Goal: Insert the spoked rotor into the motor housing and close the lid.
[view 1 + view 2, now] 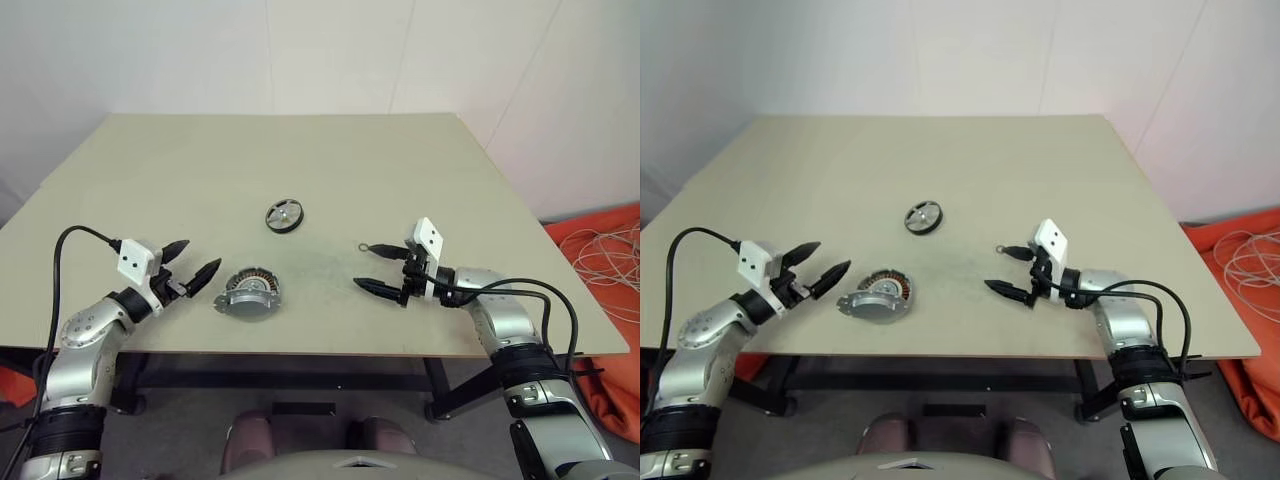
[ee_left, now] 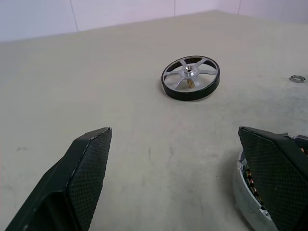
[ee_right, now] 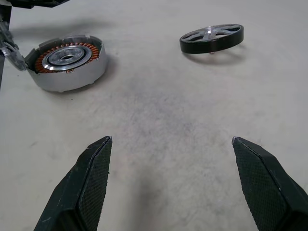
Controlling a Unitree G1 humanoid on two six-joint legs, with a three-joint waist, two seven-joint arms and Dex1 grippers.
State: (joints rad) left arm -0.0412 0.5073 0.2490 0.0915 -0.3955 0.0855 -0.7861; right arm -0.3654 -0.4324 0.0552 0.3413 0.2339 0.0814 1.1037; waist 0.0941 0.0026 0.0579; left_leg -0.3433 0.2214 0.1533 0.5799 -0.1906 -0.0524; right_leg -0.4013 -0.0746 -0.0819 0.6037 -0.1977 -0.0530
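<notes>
The spoked rotor (image 1: 284, 216) lies tilted near the middle of the surface (image 1: 300, 150), a little farther than the motor housing (image 1: 250, 293), which sits near the front edge, just beside the left gripper (image 1: 190, 272). A grey lid (image 1: 236, 299) seems to lean at the near left side of the housing. Both the left gripper and the right gripper (image 1: 372, 268) are wide and hold nothing. The rotor looks stiff, light and smooth; I would take it across the black rim, not by the thin spokes.
</notes>
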